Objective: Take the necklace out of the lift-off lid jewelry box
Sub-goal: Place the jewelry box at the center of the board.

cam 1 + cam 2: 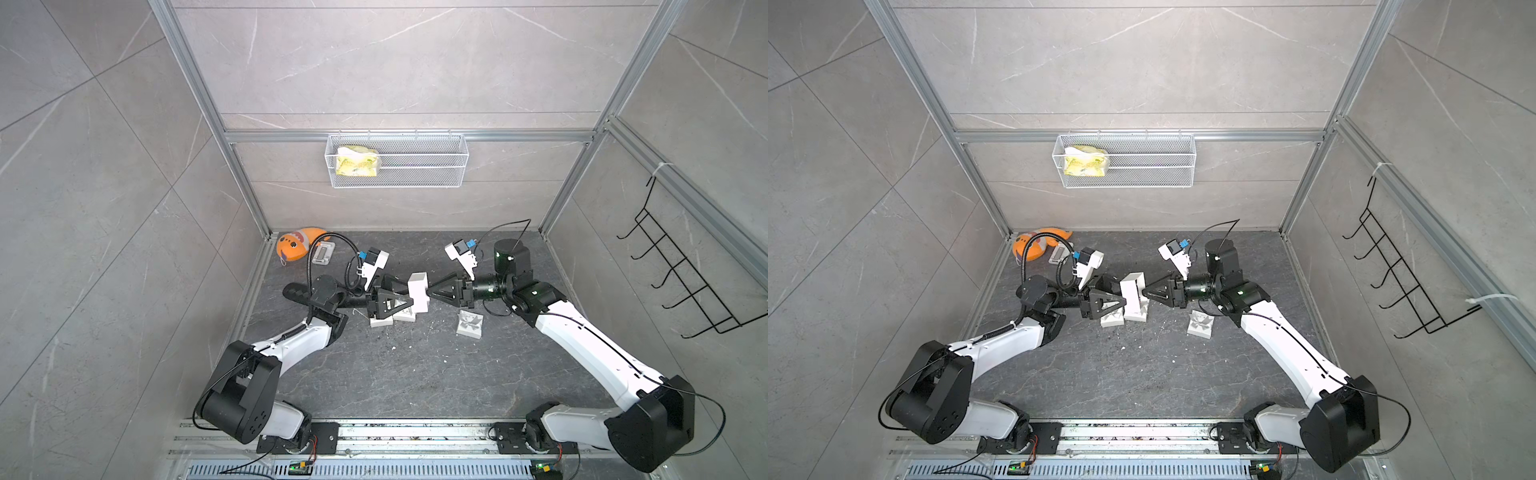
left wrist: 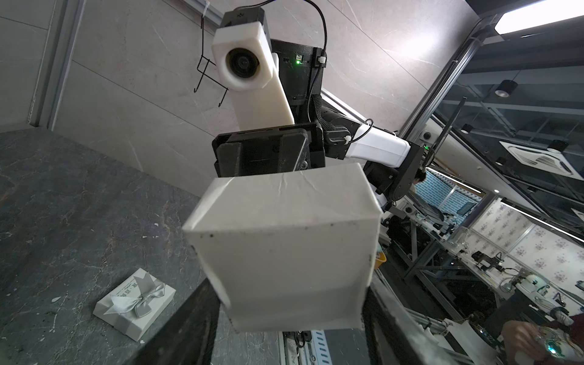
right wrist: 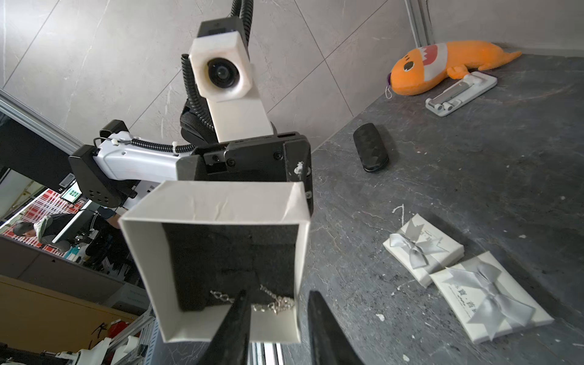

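Note:
The white lift-off lid jewelry box [image 1: 417, 291] [image 1: 1133, 291] is lidless and held off the table, tipped on its side. My left gripper [image 1: 409, 301] [image 2: 290, 284] is shut on its outer walls [image 2: 284, 246]. The opening faces my right gripper [image 1: 430, 293] [image 3: 278, 294]. A silver chain necklace [image 3: 273, 305] lies on the black lining near one side wall of the box [image 3: 221, 202]. One right finger [image 3: 237, 319] is inside the box beside the chain. The other finger [image 3: 319, 322] is outside the wall, and a gap still shows between them.
Three white boxes with grey bows lie on the dark table, two below the held box [image 1: 392, 318] [image 3: 423, 249] and one to the right [image 1: 469, 324]. An orange plush fish [image 1: 297, 243], a white stand [image 1: 322, 253] and a black case [image 3: 369, 151] sit at the back left.

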Tool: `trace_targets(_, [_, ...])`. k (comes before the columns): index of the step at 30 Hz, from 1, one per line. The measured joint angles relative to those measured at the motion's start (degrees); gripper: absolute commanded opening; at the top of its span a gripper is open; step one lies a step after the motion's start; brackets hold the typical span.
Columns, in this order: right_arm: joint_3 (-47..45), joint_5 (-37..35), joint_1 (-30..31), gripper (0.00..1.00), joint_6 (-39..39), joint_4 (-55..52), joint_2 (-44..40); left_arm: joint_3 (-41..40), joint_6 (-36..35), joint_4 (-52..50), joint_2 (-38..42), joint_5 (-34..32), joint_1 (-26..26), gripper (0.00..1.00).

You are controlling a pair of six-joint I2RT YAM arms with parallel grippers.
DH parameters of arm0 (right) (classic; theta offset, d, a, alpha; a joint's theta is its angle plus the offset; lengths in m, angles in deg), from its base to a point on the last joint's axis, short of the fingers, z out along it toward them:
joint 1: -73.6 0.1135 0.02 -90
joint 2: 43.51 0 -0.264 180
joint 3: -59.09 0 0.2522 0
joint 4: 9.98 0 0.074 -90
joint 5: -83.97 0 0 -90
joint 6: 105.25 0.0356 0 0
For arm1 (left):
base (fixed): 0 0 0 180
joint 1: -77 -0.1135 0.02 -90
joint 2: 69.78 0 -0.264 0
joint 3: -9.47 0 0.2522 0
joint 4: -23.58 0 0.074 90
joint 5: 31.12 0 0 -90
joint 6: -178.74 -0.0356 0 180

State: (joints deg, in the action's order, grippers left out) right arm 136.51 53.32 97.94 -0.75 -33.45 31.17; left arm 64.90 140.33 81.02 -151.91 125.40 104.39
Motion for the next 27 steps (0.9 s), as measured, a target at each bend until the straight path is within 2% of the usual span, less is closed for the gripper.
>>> trace_targets(4, [0.31,-0.96,0.2,0.28,0.17,0.15,1.29,0.0,-0.02,0.0,0.0,0.11,0.0,0.45])
trace_targets(7, [0.61,-1.27,0.2,0.15,0.74,0.28,1.86,0.0,-0.04,0.0,0.0,0.09,0.11,0.45])
trace_targets(10, [0.85,-0.98,0.42,0.0,1.16,0.59,1.95,0.0,-0.13,-0.02,-0.11,-0.13,0.15,0.54])
trace_targets(14, [1.01,-1.6,0.44,0.0,0.9,0.09,1.95,0.0,-0.52,-0.33,-0.44,-0.26,0.11,0.72])
trace_targets(17, [1.07,-2.99,0.46,0.0,0.26,-1.64,1.95,0.0,-2.82,-3.13,-0.24,-0.37,0.13,0.77])
trace_targets(21, [1.14,-8.02,0.5,0.0,-1.05,-7.17,1.31,-0.02,-11.17,-16.68,3.63,-2.58,-0.04,0.83])
trace_targets(27, [0.9,-22.25,0.5,0.0,-2.56,-18.4,0.98,-0.02,-29.16,-42.45,19.1,-14.71,-0.42,0.89])
